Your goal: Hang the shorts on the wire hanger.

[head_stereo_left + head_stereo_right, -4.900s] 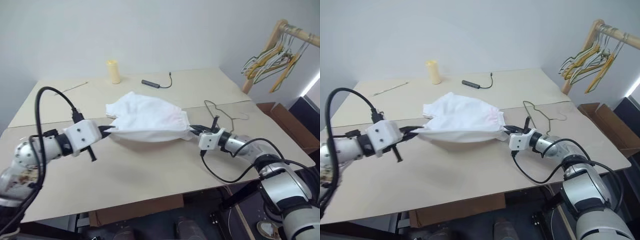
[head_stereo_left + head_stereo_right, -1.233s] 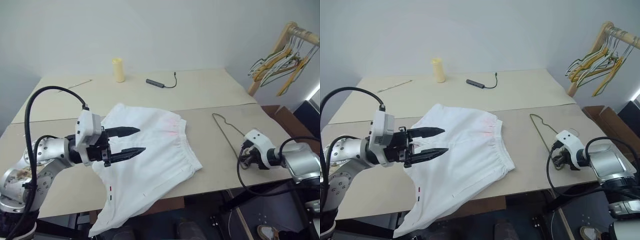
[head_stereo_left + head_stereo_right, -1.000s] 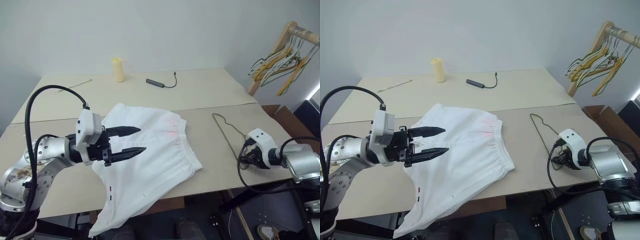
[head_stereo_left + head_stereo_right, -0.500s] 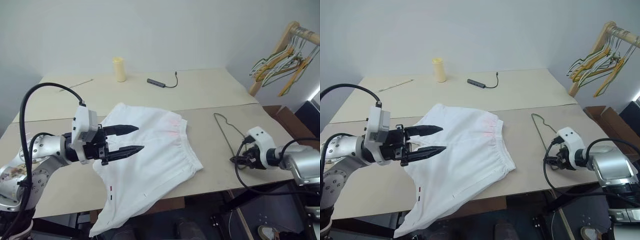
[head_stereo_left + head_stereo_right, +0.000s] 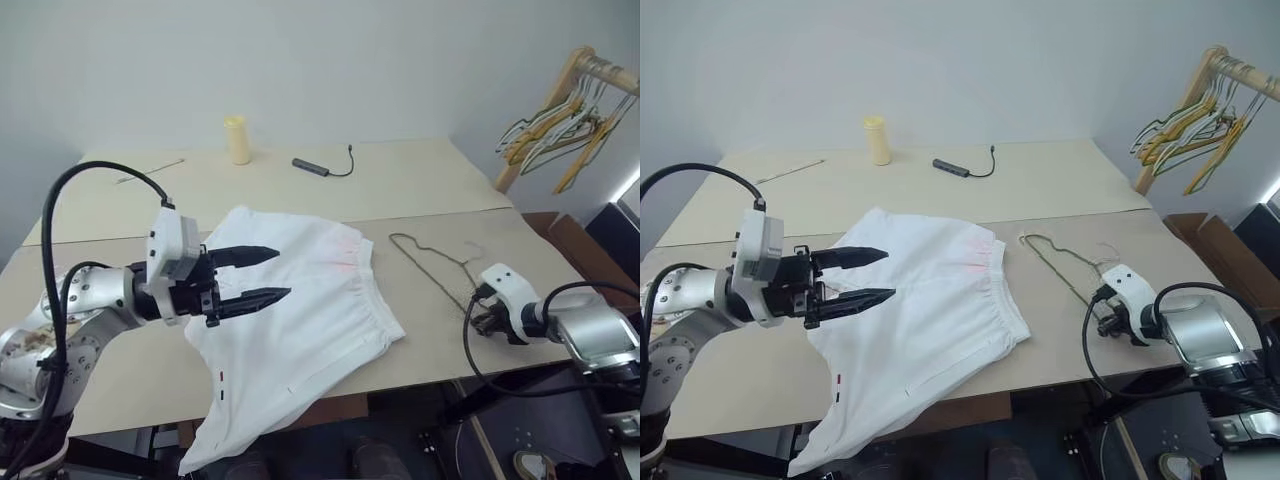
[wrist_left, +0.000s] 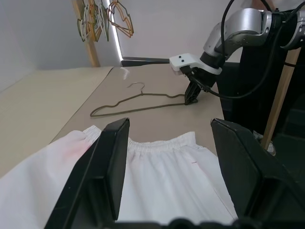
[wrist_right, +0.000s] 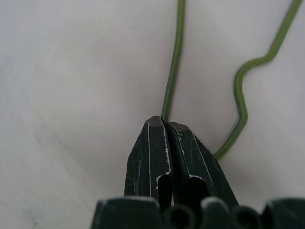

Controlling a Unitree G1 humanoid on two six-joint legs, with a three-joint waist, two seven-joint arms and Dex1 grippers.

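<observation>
The right gripper (image 7: 165,125) has just pinched shut on the wire hanger (image 5: 428,263), swinging it on the table toward the shorts (image 5: 300,310), which lie flat beneath the left gripper (image 5: 268,275), its 2 fingers spread, ready for threading.

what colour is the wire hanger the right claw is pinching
Green, plastic-coated wire; the hanger shows it best in the right wrist view, pinched in the right claw.
</observation>
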